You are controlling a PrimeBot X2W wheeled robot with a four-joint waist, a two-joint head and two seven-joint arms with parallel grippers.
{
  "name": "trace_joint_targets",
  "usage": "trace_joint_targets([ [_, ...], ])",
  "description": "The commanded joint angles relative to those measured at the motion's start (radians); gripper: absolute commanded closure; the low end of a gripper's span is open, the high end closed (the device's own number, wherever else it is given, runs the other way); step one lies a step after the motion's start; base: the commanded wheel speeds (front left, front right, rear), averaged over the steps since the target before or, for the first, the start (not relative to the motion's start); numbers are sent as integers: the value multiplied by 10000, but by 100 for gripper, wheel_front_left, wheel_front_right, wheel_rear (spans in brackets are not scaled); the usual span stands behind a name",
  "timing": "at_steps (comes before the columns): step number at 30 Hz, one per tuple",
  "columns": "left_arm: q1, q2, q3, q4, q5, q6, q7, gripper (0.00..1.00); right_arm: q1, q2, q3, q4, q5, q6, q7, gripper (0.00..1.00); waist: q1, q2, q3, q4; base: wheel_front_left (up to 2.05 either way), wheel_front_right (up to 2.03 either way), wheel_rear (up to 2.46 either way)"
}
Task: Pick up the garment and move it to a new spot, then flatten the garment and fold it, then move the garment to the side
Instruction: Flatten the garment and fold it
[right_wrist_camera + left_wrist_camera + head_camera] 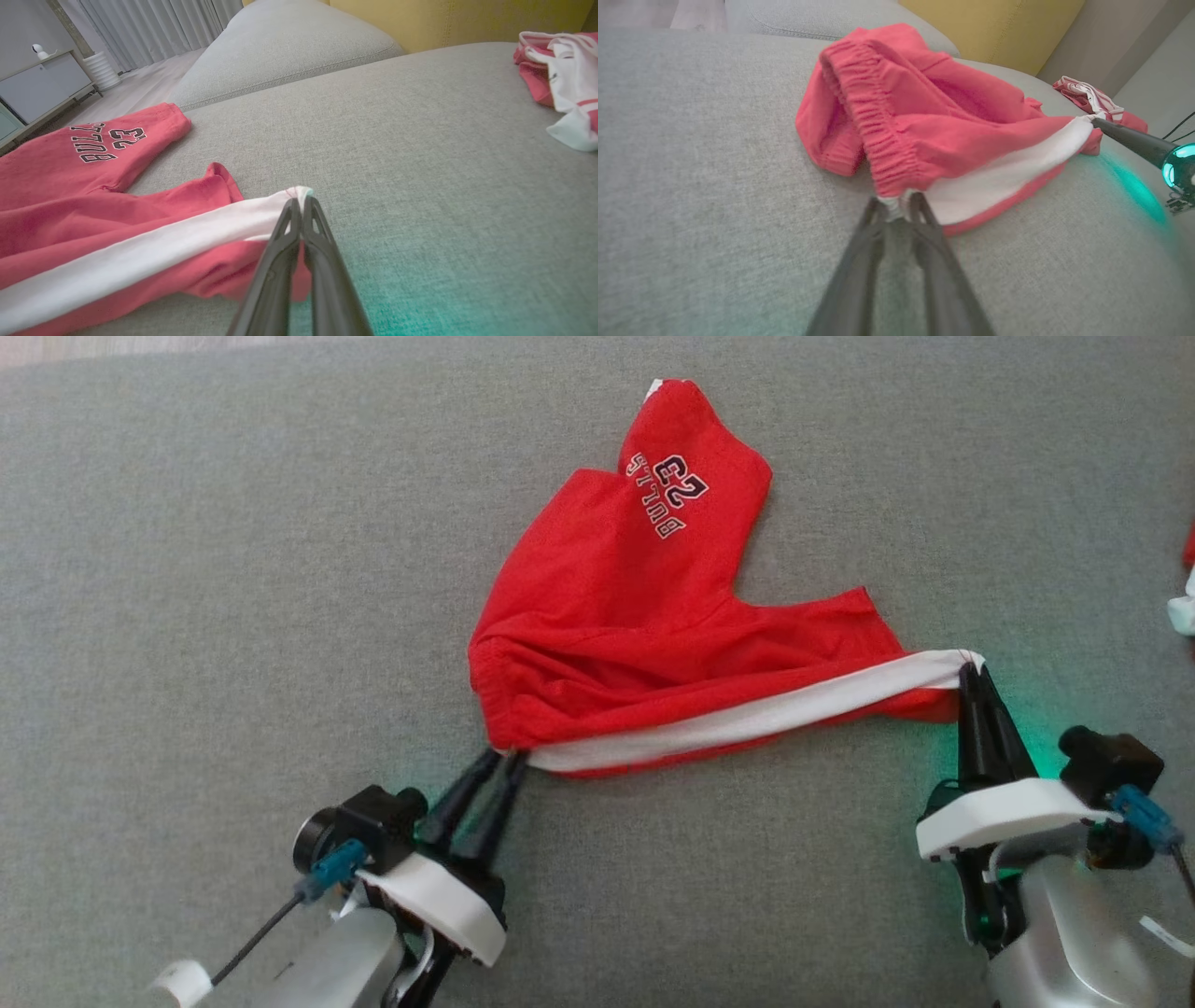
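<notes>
The garment (635, 616) is a pair of red shorts with a white side stripe and "BULLS 23" printed on one leg. It lies spread on the grey sofa seat (233, 569). My left gripper (504, 758) is at the waistband corner, and in the left wrist view a bunch of that fabric is pinched between its fingertips (896, 204). My right gripper (971, 665) is shut on the leg-hem end of the white stripe (187, 242). The stripe edge runs between the two grippers, slightly raised off the seat.
Another red and white garment (560, 70) lies crumpled at the seat's far right (1184, 607). A yellow backrest (994, 28) and a grey cushion (280, 46) border the seat. A cabinet (37, 84) stands beyond on the floor.
</notes>
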Motion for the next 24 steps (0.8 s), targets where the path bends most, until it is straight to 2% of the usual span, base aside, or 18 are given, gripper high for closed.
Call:
trace_joint_targets([
  [1, -414, 214, 263, -336, -25, 16, -95, 100, -311, -41, 208, -337, -3, -9, -67, 100, -1, 0, -27, 8, 0, 0, 0],
  [8, -44, 485, 59, -982, 5, 16, -95, 100, -235, -41, 137, -793, 292, -9, -67, 100, -1, 0, -600, 223, 0, 0, 0],
  [12, -105, 876, -204, -1787, -56, 16, -95, 100, -260, -41, 182, -1433, 535, -9, -67, 100, -1, 0, -1213, 399, 0, 0, 0],
  [17, -962, 1808, -560, -2901, -325, 16, -95, 100, -619, -41, 210, -2388, 583, -9, -67, 100, -1, 0, -2143, 484, 0, 0, 0],
  [21, -2328, 2839, -1056, -3456, -418, 16, -67, 100, -1164, -41, 171, -3285, 488, -9, -67, 100, -1, 0, -2672, 490, 0, 0, 0],
  [24, -3495, 3284, -1053, -3825, -837, 16, 148, 100, -1655, -154, 163, -3870, 481, -9, -67, 100, -1, 0, -2854, 527, 0, 0, 0],
])
